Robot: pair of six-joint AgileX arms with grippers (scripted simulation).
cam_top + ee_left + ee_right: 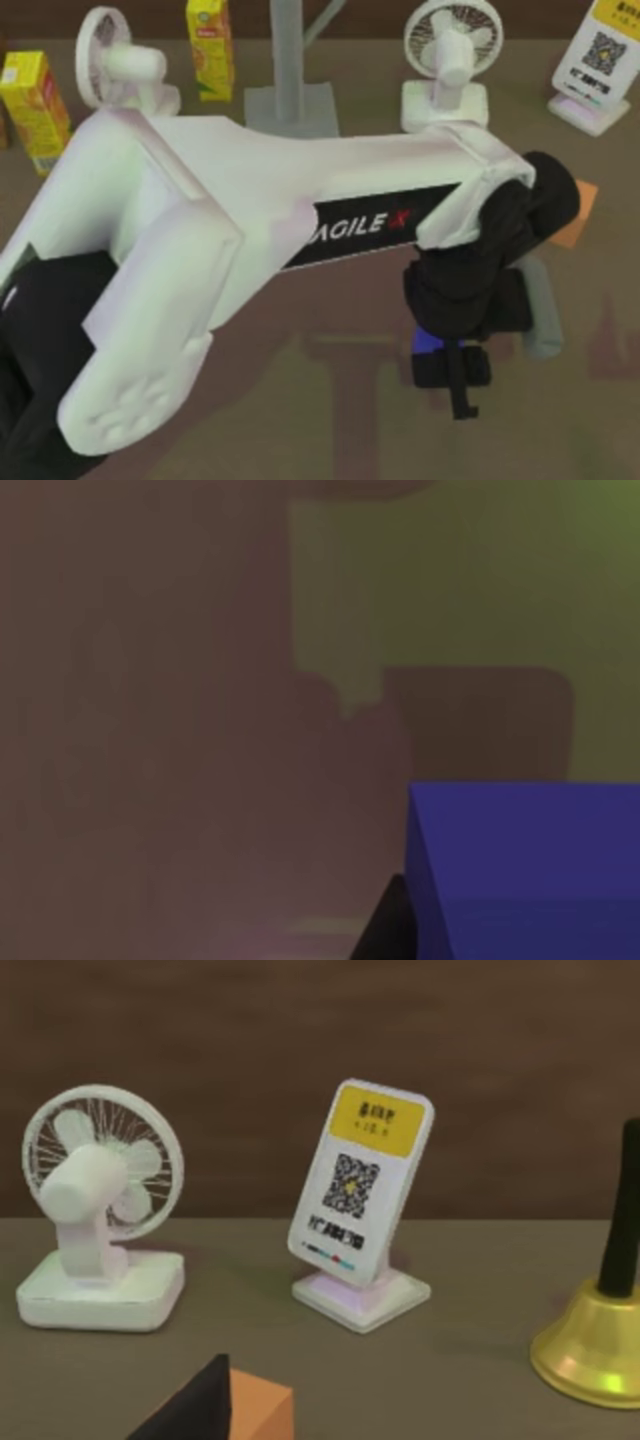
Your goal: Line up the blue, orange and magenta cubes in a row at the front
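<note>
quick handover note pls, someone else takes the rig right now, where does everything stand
Left end effector: reached across to the table's right half, closed on the blue cube, which fills the near corner of the left wrist view.
Right arm: not seen in the top view; its wrist camera looks over the orange cube toward a fan, a QR sign and a bell.
Orange cube also shows at the table's right, beside the left arm's wrist.
Magenta cube: not visible.
Done: blue gripped. Left: place all three in the front row.

Fan (448, 60) left of sign stand (597, 65), carton (211, 47) farther left
</note>
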